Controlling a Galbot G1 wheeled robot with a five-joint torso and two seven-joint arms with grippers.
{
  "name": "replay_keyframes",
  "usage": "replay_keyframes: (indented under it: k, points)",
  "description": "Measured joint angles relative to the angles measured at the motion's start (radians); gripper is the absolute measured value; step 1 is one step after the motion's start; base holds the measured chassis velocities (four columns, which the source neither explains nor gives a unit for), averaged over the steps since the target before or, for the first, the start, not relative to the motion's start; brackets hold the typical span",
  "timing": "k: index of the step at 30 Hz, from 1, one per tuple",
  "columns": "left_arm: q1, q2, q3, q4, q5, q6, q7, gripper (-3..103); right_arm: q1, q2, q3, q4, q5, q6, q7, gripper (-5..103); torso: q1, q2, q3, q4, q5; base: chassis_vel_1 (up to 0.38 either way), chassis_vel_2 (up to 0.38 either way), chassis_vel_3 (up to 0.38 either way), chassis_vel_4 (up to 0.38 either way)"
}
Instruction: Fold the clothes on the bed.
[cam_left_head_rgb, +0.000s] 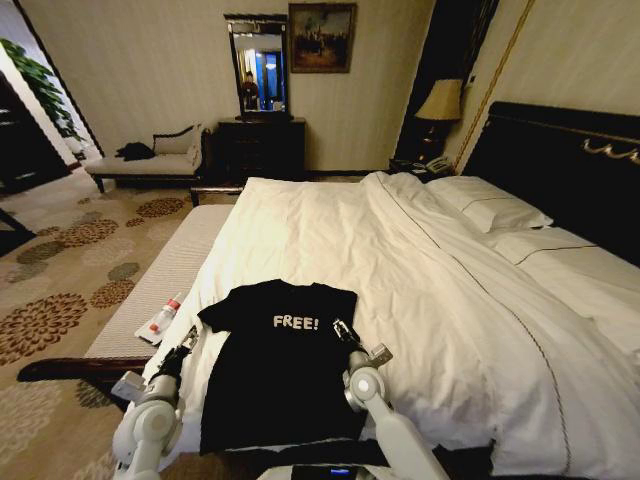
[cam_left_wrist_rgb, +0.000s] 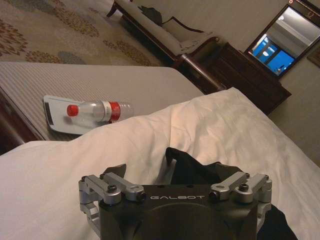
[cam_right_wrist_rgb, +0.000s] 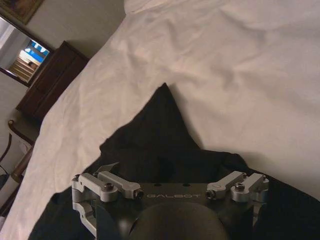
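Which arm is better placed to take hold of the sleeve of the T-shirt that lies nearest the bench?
Left, probably. The left gripper sits at that sleeve of the T-shirt; the right gripper is across the shirt.

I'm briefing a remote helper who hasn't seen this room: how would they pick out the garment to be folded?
Find the large bed with white sheets and a dark headboard. Near its foot end, flat on the white duvet between the left gripper and right gripper, lies a black T-shirt. It is the only dark item on the bedding and carries white "FREE!" lettering on the chest.
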Motion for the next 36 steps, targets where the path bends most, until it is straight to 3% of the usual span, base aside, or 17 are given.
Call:
replay_keyframes:
  k: [10,24,32,36]
  points:
    - [0.001,0.000,-0.001,-0.001,0.002,0.000,0.000,100,0.066,0.017,-0.031,-0.014,0.006,0.004,-0.016,100,0.000,0.000,0.000,0.0001,0.0000,0.000,0.000,0.000,0.000]
    - [-0.005,-0.006,0.009,0.008,0.014,0.000,0.000,100,-0.088,-0.007,-0.107,0.345,0.033,0.009,-0.067,100,0.000,0.000,0.000,-0.0001,-0.0001,0.000,0.000,0.000,0.000]
    - [-0.022,0.013,0.014,0.011,0.009,0.004,0.000,100,-0.110,-0.016,-0.065,0.337,0.028,0.017,-0.061,100,0.000,0.000,0.000,0.0001,0.0000,0.000,0.000,0.000,0.000]
    - [-0.064,0.047,0.015,0.036,-0.040,0.027,0.002,100,-0.102,-0.008,-0.032,0.294,0.011,0.034,-0.053,100,0.000,0.000,0.000,0.0000,0.0001,0.000,0.000,0.000,0.000]
